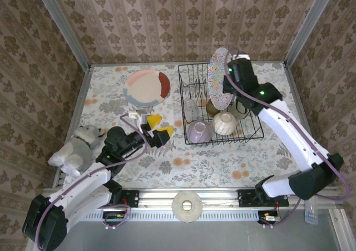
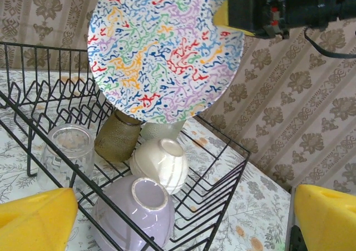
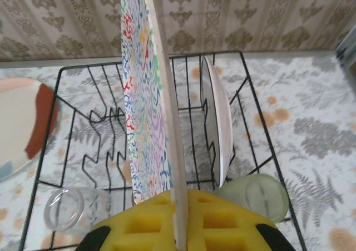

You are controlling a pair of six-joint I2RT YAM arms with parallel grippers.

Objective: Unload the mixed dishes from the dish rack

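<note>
1. Right end effector (image 1: 231, 77): clamped on the rim of one squiggle-patterned plate (image 2: 161, 50), held upright above the dish rack (image 1: 192, 78).
2. Left end effector (image 1: 160, 125): wide open, empty, over the counter (image 1: 222, 162).
3. In rack: one lilac bowl (image 1: 198, 132), one cream bowl (image 1: 225, 123), one amber cup (image 2: 117, 137), one pale tumbler (image 3: 253, 198), one clear glass (image 1: 191, 111), one white plate (image 3: 217, 123).
4. On counter: one pink-and-red plate (image 1: 147, 88).

No word, label, brand mark or number can be read anywhere in these views. The plate (image 2: 161, 50) carries only coloured squiggles, none of them forming letters. The walls (image 1: 183, 17) and the table (image 1: 222, 162) show floral patterns, not writing.
</note>
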